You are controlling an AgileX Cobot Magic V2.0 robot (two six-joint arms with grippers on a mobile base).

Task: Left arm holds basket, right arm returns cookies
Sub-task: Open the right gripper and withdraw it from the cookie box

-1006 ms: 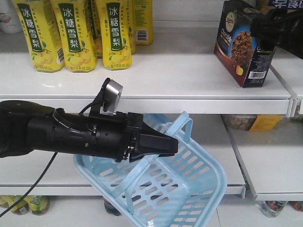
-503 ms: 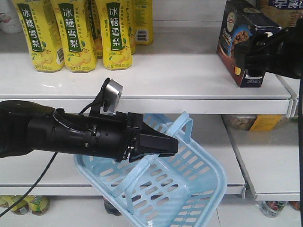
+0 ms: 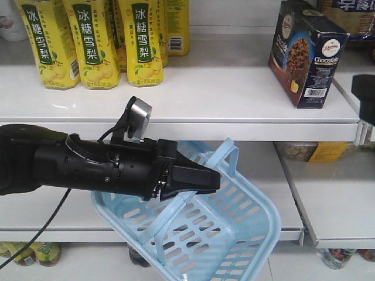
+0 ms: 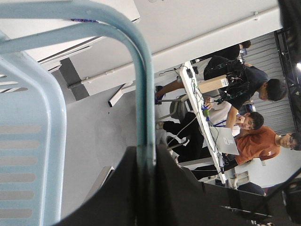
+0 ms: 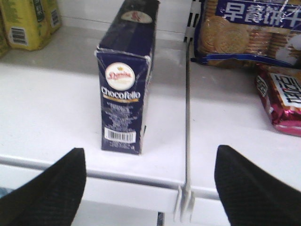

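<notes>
Cookie box (image 3: pixel 306 51) stands upright on the upper shelf (image 3: pixel 222 96), right end, near the front edge, narrow barcode face toward the right wrist camera; nothing touches it. Right end effector (image 5: pixel 149 188) is spread wide, both fingertips (image 5: pixel 51 188) apart from the box, on the near side of the shelf lip. Left end effector (image 3: pixel 199 178) is clamped on one swing handle (image 4: pixel 141 94) of the light blue basket (image 3: pixel 234 234), which hangs tilted below the upper shelf. Yellow drink cartons (image 3: pixel 94 41) stand far left on the same shelf.
</notes>
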